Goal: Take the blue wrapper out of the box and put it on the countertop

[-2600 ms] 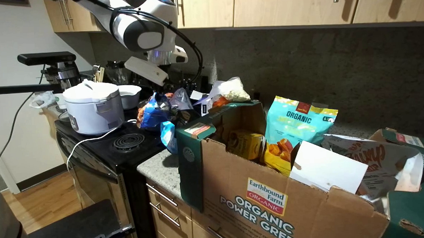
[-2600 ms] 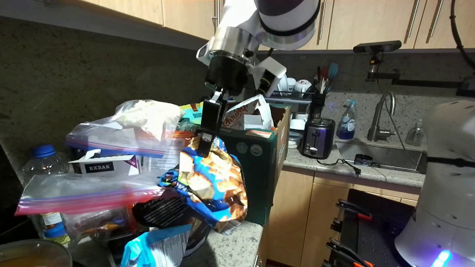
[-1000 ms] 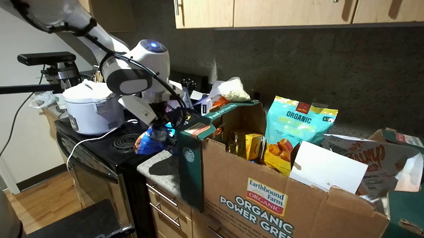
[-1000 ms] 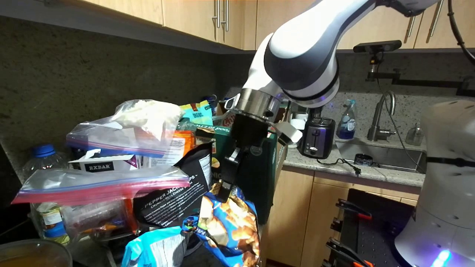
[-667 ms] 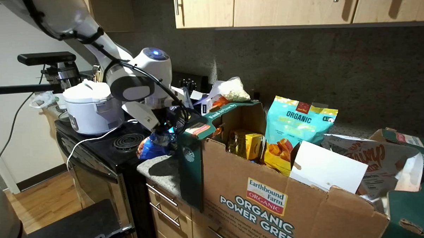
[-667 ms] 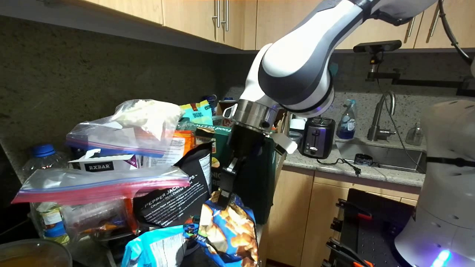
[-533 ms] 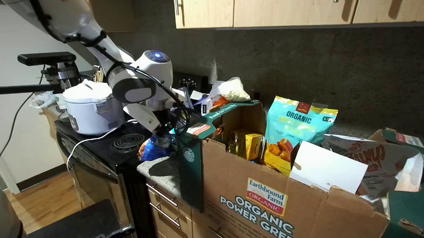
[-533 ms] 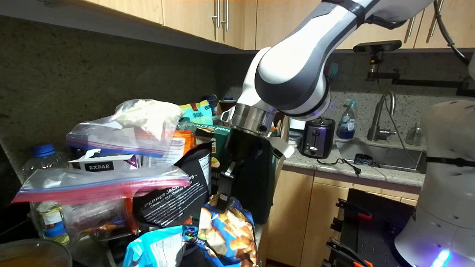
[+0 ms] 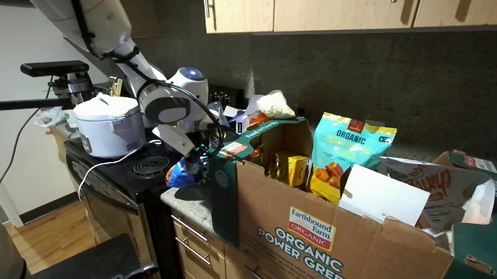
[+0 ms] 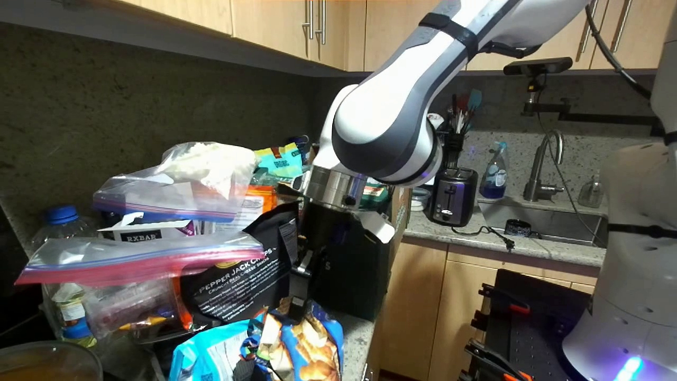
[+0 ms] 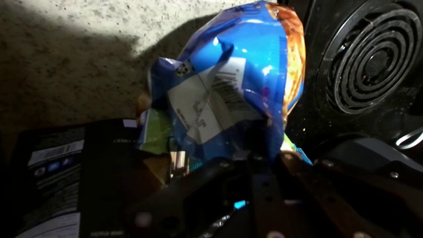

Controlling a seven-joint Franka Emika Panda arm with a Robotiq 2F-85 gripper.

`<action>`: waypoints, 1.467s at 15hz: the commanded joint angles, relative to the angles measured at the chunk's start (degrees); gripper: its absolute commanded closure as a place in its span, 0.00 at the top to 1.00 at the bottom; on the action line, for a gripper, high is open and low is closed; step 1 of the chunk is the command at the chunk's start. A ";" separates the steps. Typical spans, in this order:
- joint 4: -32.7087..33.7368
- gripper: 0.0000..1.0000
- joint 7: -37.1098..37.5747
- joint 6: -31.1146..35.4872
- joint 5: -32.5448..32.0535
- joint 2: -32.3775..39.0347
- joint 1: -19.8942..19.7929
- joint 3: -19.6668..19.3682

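The blue wrapper is a crumpled bag, blue with a white label and orange-brown food prints. It shows in both exterior views (image 9: 182, 174) (image 10: 312, 346) and in the wrist view (image 11: 254, 59). My gripper (image 10: 297, 312) points down, shut on the wrapper's top; its dark fingers also show in the wrist view (image 11: 289, 162). The wrapper hangs outside the box (image 9: 276, 221), beside its green end panel (image 10: 354, 280), near the stove edge. The pale speckled countertop (image 9: 193, 205) is below, with the wrapper's shadow on it (image 11: 99, 16). I cannot tell whether its bottom touches anything.
A black pouch (image 10: 243, 288) and a light-blue bag (image 10: 211, 354) stand close beside the wrapper. Zip bags (image 10: 143, 259) are piled behind them. The black stove with a coil burner (image 9: 151, 165) and a white cooker (image 9: 109, 128) adjoin. A teal pouch (image 9: 348, 148) stands in the box.
My gripper has come down with the wrapper from higher up toward the countertop. In the last half second it has shifted toward the light-blue bag and the black pouch, which tilts slightly.
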 commanded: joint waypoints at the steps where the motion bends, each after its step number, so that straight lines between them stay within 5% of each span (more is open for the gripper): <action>1: 5.46 0.01 -0.99 -0.28 -3.37 4.49 -2.17 2.26; 11: 10.62 0.01 3.91 -3.50 -14.43 8.87 -5.34 4.80; 12: 10.68 0.20 4.67 -3.67 -15.01 8.72 -5.54 4.94; 17: 11.44 0.58 7.60 -3.85 -17.13 9.08 -5.90 4.92; 22: 11.67 0.77 10.86 -3.86 -18.92 7.98 -5.62 4.79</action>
